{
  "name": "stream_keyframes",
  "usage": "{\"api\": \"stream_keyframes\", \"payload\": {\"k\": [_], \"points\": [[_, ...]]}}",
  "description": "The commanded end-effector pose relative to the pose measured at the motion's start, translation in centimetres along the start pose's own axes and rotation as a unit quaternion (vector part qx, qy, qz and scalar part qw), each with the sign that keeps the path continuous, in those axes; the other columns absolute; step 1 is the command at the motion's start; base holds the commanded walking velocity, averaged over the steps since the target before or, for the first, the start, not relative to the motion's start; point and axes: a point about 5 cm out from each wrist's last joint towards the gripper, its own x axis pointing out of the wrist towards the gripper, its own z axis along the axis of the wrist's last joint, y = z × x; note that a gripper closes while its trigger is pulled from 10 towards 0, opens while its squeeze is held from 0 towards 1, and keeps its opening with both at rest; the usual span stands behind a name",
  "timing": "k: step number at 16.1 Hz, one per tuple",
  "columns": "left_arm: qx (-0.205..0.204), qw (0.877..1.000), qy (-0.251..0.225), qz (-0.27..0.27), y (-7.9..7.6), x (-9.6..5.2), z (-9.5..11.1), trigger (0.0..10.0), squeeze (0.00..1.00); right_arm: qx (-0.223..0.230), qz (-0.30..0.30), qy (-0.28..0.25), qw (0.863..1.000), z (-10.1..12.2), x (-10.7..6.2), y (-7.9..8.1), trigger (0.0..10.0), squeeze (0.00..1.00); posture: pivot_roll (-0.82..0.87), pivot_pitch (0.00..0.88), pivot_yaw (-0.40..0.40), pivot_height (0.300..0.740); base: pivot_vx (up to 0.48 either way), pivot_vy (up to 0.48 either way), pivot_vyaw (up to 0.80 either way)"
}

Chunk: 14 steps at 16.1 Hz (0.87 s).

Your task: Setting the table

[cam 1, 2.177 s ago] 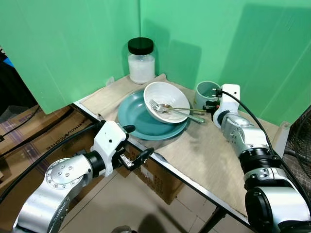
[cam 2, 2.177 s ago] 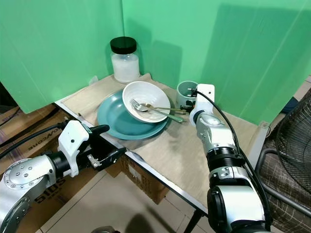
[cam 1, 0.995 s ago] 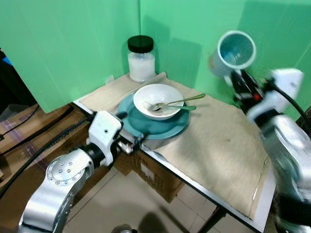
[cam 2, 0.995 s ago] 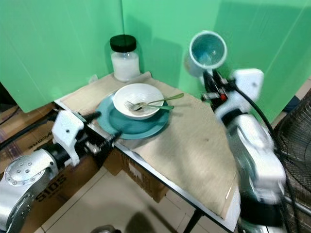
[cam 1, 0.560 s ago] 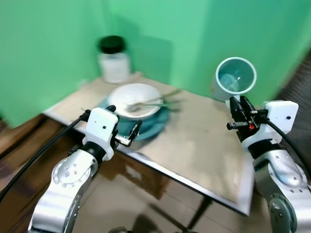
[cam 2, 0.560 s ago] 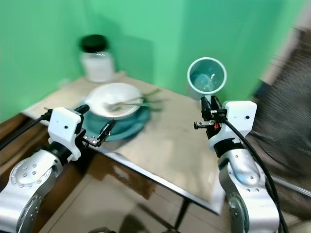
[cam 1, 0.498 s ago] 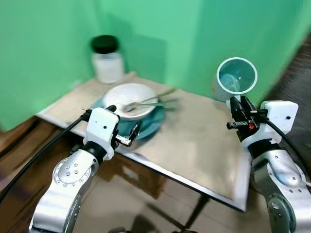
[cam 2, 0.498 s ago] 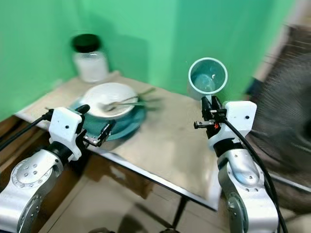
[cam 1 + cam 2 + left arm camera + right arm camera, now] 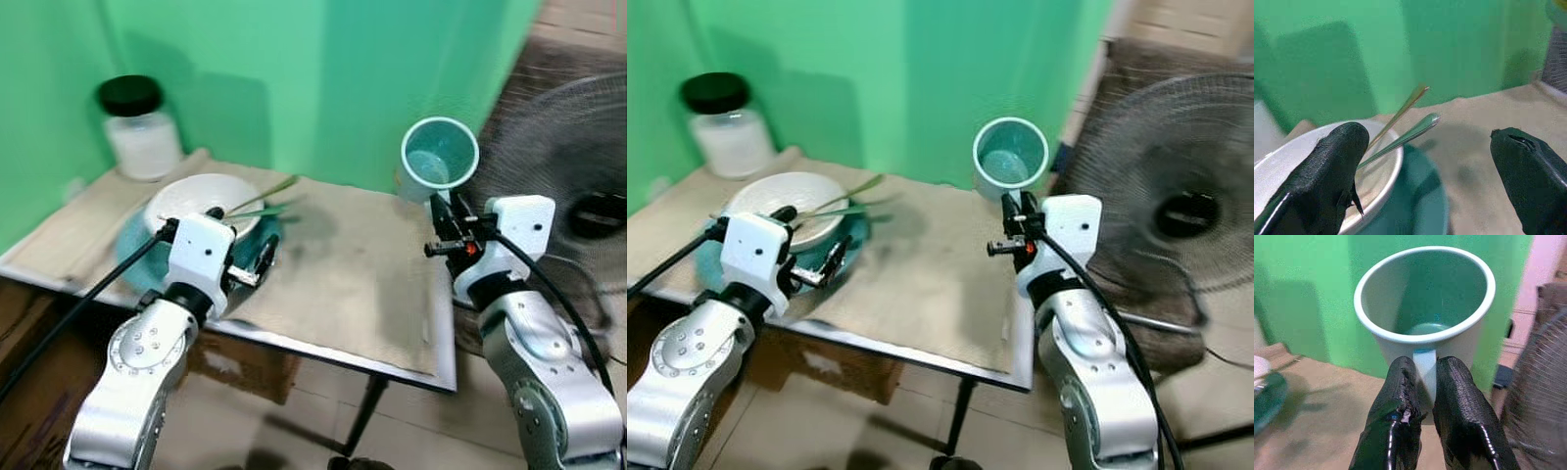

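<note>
My right gripper (image 9: 1014,231) is shut on the handle of a pale teal mug (image 9: 1010,156). It holds the mug up in the air above the right end of the table, mouth facing me; the black fingers (image 9: 1400,401) pinch the handle under the mug (image 9: 1425,308). A white bowl (image 9: 196,201) with a fork and spoon (image 9: 1405,137) in it sits on a teal plate (image 9: 135,262) at the table's left. At the table's front edge, in front of the plate, my left gripper (image 9: 257,260) stands open with nothing in it.
A white-filled jar with a black lid (image 9: 137,125) stands at the back left. A beige mat (image 9: 343,274) covers the table top. A standing fan (image 9: 1181,211) is close behind the right arm. Green screens wall the back.
My right gripper has lifted the mug off the table and holds it in the air. The left gripper has shifted at the table edge. The camera has swung right, bringing the fan into view.
</note>
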Motion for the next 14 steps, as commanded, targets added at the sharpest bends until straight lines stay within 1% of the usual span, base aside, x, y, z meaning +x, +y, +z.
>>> {"api": "stream_keyframes", "payload": {"k": [1,3,5,7,8,9,11,12,14], "points": [[0.004,1.0,0.006,0.002,0.0,0.1,-0.2,10.0,0.26,0.003,-0.011,0.004,1.0,0.0,0.1,-0.3,10.0,0.0,0.15,0.0,-0.037,0.74,0.0,0.0,-0.8],[0.012,1.0,0.006,-0.01,-0.2,0.2,0.0,10.0,0.26,0.007,-0.013,0.005,1.0,0.0,0.0,-0.1,10.0,0.0,0.15,0.0,-0.033,0.74,0.0,0.0,-0.8],[0.007,1.0,0.007,-0.01,-0.2,0.3,-0.2,10.0,0.26,0.009,-0.015,0.007,1.0,-0.1,0.0,0.1,10.0,0.0,0.14,0.0,-0.027,0.74,0.0,0.0,-0.8],[0.013,1.0,0.005,-0.019,-0.4,0.5,0.0,10.0,0.26,0.012,-0.018,0.006,1.0,-0.1,-0.1,0.1,10.0,0.0,0.14,0.0,-0.021,0.74,0.0,0.0,-0.8],[0.014,1.0,0.003,-0.018,-0.3,0.5,0.0,10.0,0.26,0.013,-0.023,0.007,1.0,-0.2,-0.2,0.0,10.0,0.0,0.13,0.0,-0.019,0.74,0.0,0.0,-0.8],[0.006,1.0,0.004,-0.004,0.1,0.5,-0.1,10.0,0.26,0.013,-0.027,0.008,1.0,-0.2,-0.2,-0.1,10.0,0.0,0.13,0.0,-0.017,0.74,0.0,0.0,-0.8],[0.008,1.0,0.001,-0.004,0.2,0.5,0.1,10.0,0.26,0.015,-0.03,0.008,0.999,-0.1,-0.3,-0.2,10.0,0.0,0.14,0.0,-0.025,0.74,0.0,0.0,-0.8],[0.01,1.0,-0.003,0.005,0.6,0.4,0.2,10.0,0.27,0.015,-0.034,0.008,0.999,-0.2,-0.1,-0.2,10.0,0.0,0.14,0.0,-0.025,0.74,0.0,0.0,-0.8],[0.01,1.0,-0.012,0.003,0.4,0.6,0.6,10.0,0.26,0.017,-0.038,0.005,0.999,-0.1,-0.1,-0.3,10.0,0.0,0.15,0.0,-0.029,0.74,0.0,0.0,-0.8]]}}
